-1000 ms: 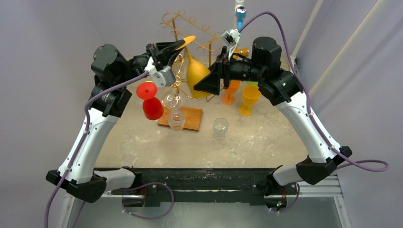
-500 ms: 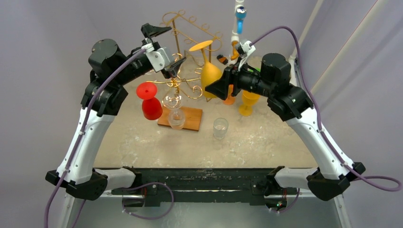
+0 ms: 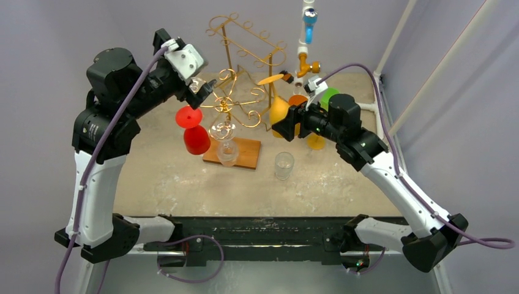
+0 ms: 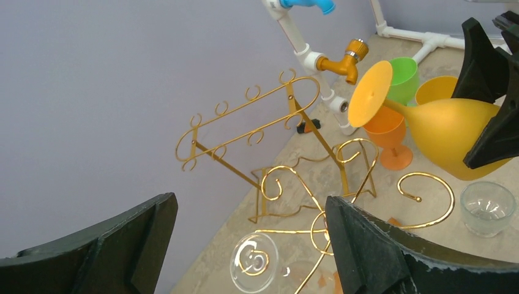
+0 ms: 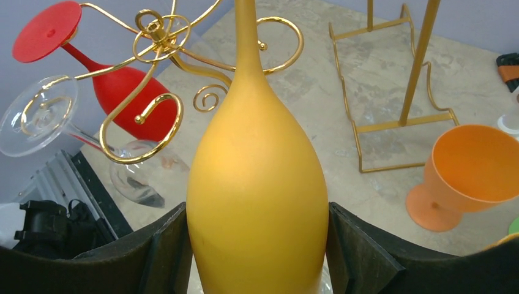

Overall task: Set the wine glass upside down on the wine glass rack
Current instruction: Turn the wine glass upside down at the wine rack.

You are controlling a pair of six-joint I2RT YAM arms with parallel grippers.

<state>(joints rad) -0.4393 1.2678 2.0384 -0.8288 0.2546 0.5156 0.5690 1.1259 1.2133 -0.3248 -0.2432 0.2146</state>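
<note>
Beneath both claws, a broad table (image 3: 171,184) of mottled beige, stone-like and rough-grained. Ahead of the left claw (image 4: 251,208), a tall gold wire stand (image 3: 245,37) with a long looped top bar and small scroll hooks. Lower and nearer, the wine glass rack (image 3: 235,105): thin gold wire curling out into spiral arms from a centre post on a flat wooden base (image 3: 245,154).

Grips, with the right claw (image 5: 257,211), the yellow wine glass (image 5: 257,153) at the widest part of its bowl. Matte, smooth, teardrop-shaped, narrowing to a slim stem and a flat round foot. Black pads pressed against either side of the bowl. Points the foot away from the right claw, tilted up toward the white pipe (image 3: 302,44) and its brass tap (image 3: 306,63). In the left wrist view, foot in open air, apart from every gold arm. From the right wrist, bare curled arms on both sides of the stem.

Left of the right claw, hanging upside down from the rack: a red glass (image 3: 194,133), opaque, and a clear glass (image 3: 225,147). Right of the right claw, standing on the table: an orange cup (image 5: 471,168) and a green cup (image 4: 404,73). Beneath it, nearer the bases, a small clear tumbler (image 3: 284,164).

Holds nothing in the left claw, spread wide, black fingers (image 4: 379,251) well apart.
</note>
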